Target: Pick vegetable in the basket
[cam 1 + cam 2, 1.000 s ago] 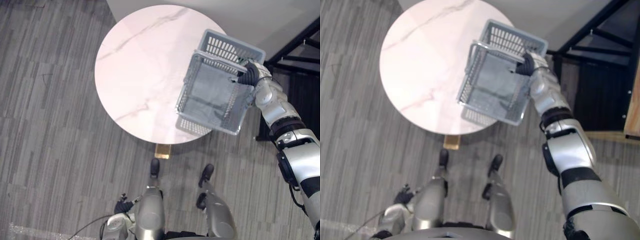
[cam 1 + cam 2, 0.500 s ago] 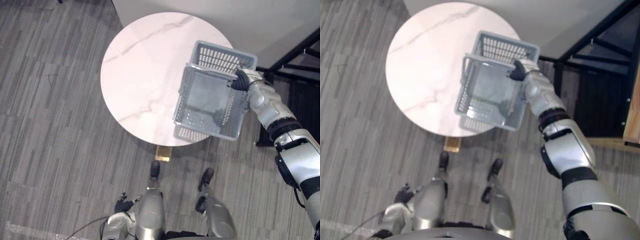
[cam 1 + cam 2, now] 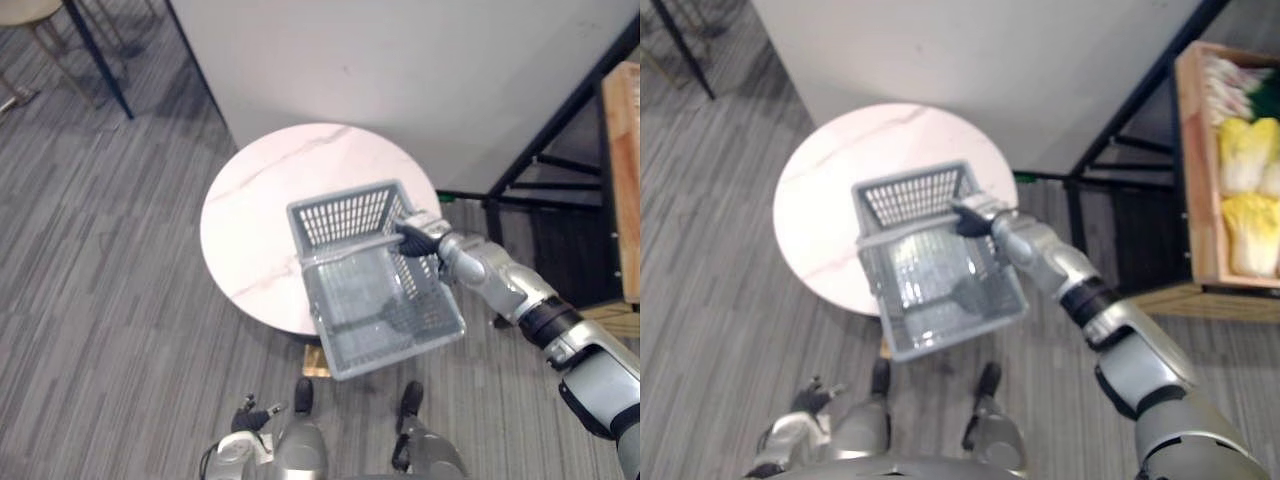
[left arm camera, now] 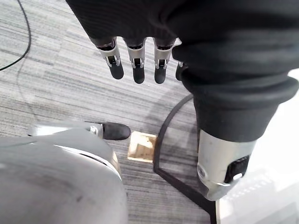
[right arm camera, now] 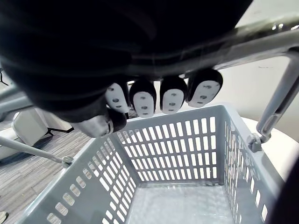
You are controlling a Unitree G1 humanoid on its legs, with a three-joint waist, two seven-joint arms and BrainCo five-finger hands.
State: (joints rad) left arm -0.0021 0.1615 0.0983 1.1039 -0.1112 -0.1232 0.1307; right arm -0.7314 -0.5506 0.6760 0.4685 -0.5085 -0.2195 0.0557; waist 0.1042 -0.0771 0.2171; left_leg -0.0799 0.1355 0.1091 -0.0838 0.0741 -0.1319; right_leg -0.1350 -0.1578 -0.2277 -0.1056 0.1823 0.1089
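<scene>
My right hand (image 3: 418, 238) grips the basket (image 3: 345, 215) by its handle (image 3: 345, 250), over the near right edge of the table (image 3: 250, 210). The wall (image 3: 380, 70) stands behind the table. At far right, vegetables (image 3: 1245, 150) lie in a crate (image 3: 1190, 170). My left hand (image 4: 135, 60) hangs at near left, over the floor (image 3: 100, 250).

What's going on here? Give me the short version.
The robot's right hand grips the handle of a grey basket, holding it up over the near edge of the round marble table. The basket is empty. The left hand hangs low at its side, fingers relaxed, holding nothing. Yellow leafy vegetables sit in a wooden crate off to the robot's right; none has been picked yet.
</scene>
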